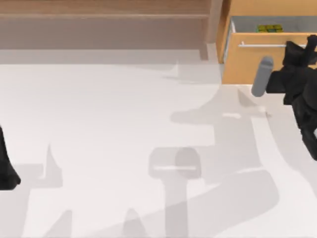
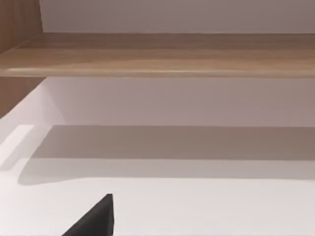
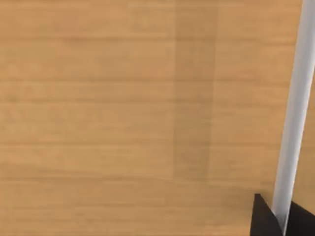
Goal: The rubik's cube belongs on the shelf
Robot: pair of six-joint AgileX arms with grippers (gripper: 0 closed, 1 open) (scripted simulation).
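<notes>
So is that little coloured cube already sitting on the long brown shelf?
No, the rubik's cube lies inside the open drawer of the orange-wood cabinet at the table's right, and the shelf board is bare.

Muted brown-grey wooden shelf; brighter orange-wood drawer cabinet with silver bar handle; yellow-green cube; white table.

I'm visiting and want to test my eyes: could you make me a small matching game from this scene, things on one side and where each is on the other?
Things:
1. cube
2. shelf
3. right claw
4. left arm

Places:
A. at the table's left edge
B. along the far side, left of the cabinet
C. inside the open drawer
D. at the drawer's silver handle

Pairs: 1-C, 2-B, 3-D, 4-A
</notes>
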